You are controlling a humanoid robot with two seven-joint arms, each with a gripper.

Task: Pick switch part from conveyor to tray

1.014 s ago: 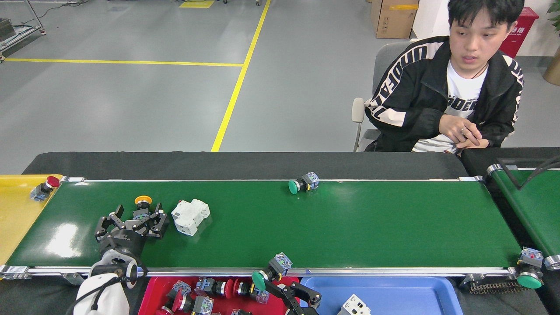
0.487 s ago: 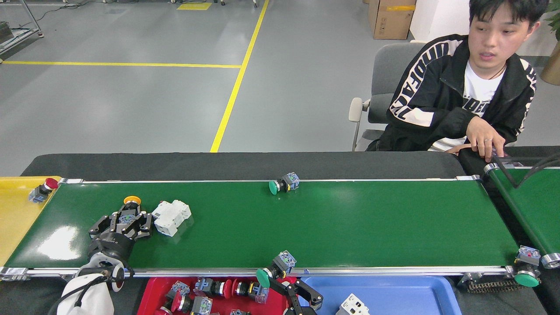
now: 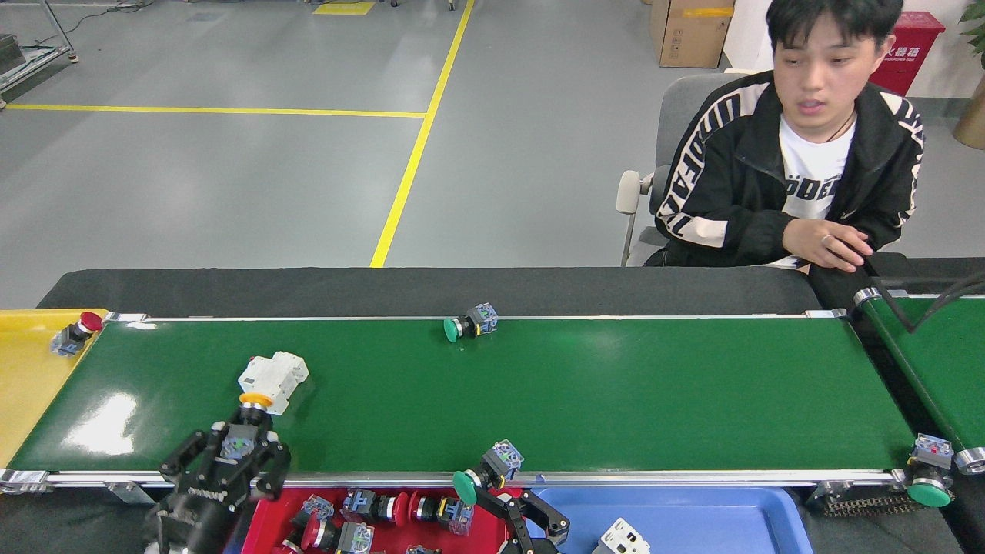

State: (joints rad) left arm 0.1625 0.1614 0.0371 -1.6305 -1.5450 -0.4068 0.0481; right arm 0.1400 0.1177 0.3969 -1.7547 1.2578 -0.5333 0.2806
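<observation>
The conveyor [image 3: 616,400] is a long glossy green belt across the view. My left gripper [image 3: 235,454] hangs over its near left rail, shut on a yellow-capped switch part [image 3: 252,404] that lies between the fingers, cap pointing away. A white breaker [image 3: 273,378] lies on the belt just behind that cap. Another switch part with a green cap [image 3: 469,325] lies at the belt's far edge. My right gripper [image 3: 496,492] is at the bottom centre, shut on a green-capped switch part [image 3: 485,473] over the near rail. Below lies the red tray [image 3: 265,515] holding several switch parts.
A blue tray [image 3: 692,515] with a white breaker [image 3: 622,538] sits at the bottom right. A yellow tray [image 3: 23,377] at the left end holds a red-capped switch [image 3: 73,335]. A green-capped switch [image 3: 927,481] sits by the right roller. A seated person [image 3: 793,177] is behind the far edge of the long belt.
My left gripper closed on the yellow-capped switch part and drew it back from the belt to the near rail. The white breaker and the far green-capped switch travelled left on the belt.
</observation>
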